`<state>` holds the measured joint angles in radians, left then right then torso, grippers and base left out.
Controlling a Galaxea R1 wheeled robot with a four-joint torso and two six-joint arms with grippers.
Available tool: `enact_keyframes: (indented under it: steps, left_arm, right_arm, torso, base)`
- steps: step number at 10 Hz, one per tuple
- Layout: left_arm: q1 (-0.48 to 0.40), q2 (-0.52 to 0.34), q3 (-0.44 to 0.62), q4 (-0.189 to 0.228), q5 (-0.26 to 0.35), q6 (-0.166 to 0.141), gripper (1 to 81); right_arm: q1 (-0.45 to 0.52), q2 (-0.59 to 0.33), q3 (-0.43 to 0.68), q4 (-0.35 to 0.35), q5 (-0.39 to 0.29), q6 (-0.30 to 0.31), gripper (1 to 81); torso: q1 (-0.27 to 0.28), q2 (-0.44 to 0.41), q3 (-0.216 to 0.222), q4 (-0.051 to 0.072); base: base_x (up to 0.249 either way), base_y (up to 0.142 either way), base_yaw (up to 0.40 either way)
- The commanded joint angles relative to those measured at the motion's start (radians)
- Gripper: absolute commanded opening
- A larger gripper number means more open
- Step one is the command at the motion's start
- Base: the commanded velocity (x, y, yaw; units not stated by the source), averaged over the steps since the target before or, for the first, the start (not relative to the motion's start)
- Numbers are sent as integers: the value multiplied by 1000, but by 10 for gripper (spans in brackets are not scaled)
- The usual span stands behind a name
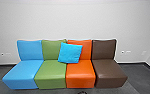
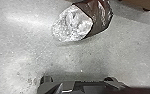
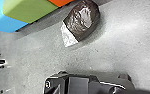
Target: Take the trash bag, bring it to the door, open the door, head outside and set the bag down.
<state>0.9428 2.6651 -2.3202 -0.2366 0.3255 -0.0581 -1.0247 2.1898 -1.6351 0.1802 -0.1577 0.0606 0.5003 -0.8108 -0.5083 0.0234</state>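
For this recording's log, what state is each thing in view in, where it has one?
Trash bag: resting on the floor, bulging; tied or open, cannot tell.
Blue cushion: tilted, leaning against the green backrest and orange backrest.
Four-section sofa: sections side by side, backs upright.

Left wrist: wide dark-grey angular plate point(image 2: 91, 87) with round black fittings point(image 2: 46, 79) at its corners. Right wrist: broad blackish plate point(image 3: 78, 85) bearing a small black-and-white marking point(image 3: 47, 84) near one corner.
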Motion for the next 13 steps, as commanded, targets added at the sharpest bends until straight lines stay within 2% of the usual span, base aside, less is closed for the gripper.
enact_keyframes:
  steps: [1,5,6,7,9,11,13]
  left_arm:
    - [-118,1,-34,-17,72,-5,811]
    - [-147,30,-41,-20,79,-6,811]
    - [-156,40,-41,-21,87,-6,811]
    - [-164,56,-44,-17,89,-8,811]
    - [-183,101,-97,-17,119,-9,811]
    - [-189,144,-159,-23,122,-8,811]
    - [-198,173,-166,-24,122,-9,811]
  right_arm:
    - [90,-63,44,28,-49,1,811]
    - [100,-120,94,38,-37,2,811]
    - [120,-137,103,44,-39,4,811]
    - [142,-151,104,68,-51,4,811]
    - [178,-172,118,90,-54,4,811]
    - [205,-180,118,96,-92,5,811]
    - [211,-174,117,97,-105,5,811]
  torso:
    - [62,-97,-91,0]
    - [157,-245,-231,0]
    - [180,-280,-171,0]
    - [198,-308,-198,0]
    - [235,-367,-214,0]
    - [281,-440,-218,0]
    - [325,-512,-219,0]
  base:
    - [0,0,0]
    - [0,0,0]
    - [0,0,0]
    - [0,0,0]
    - [0,0,0]
    - [0,0,0]
    - [0,0,0]
